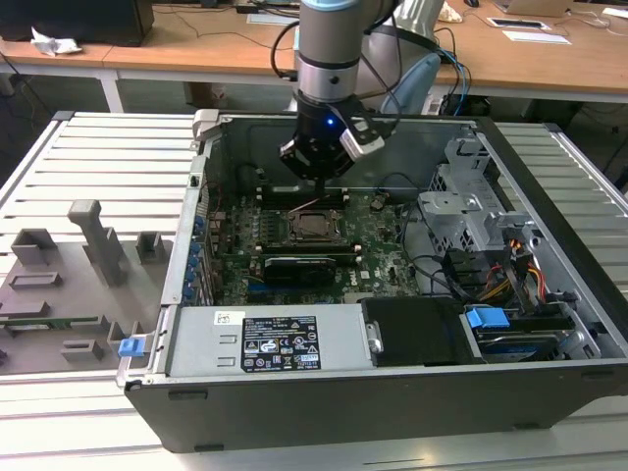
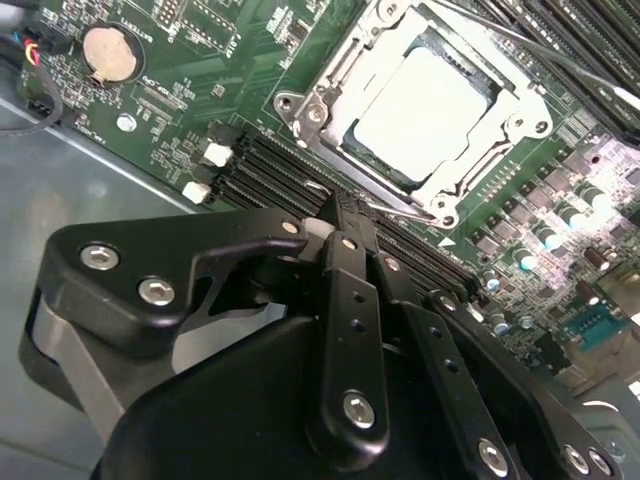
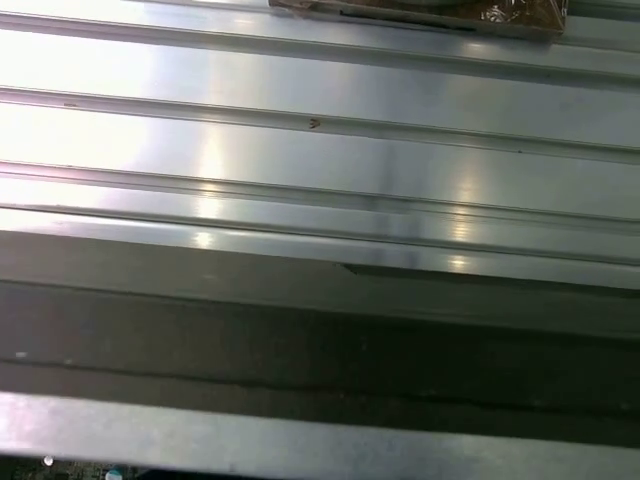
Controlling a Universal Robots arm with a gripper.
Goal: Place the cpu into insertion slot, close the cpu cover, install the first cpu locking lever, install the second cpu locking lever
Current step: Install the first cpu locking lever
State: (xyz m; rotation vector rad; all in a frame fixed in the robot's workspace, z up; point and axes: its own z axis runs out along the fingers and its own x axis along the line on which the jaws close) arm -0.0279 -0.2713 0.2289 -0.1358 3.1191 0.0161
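Note:
The cpu (image 2: 425,110), a pale silvery square, lies in the insertion slot (image 2: 375,165), whose dark rim shows around it. The cpu cover (image 2: 330,90), a metal frame with a square window, is folded down over the chip. My gripper (image 2: 345,205) is shut, its black fingers pressed together, with the tips at the near corner of the socket beside a thin locking lever rod (image 2: 400,207). Another thin rod (image 2: 540,50) runs along the socket's far side. In the exterior view the gripper (image 1: 319,184) hangs just behind the socket (image 1: 312,229) inside the open computer case.
Black memory slots (image 2: 270,165) flank the socket and a coin battery (image 2: 108,55) sits on the board. A long black card (image 1: 299,265), the power supply (image 1: 265,339) and the drive cage (image 1: 471,211) crowd the case. A grey fixture tray (image 1: 78,265) lies at the exterior view's left.

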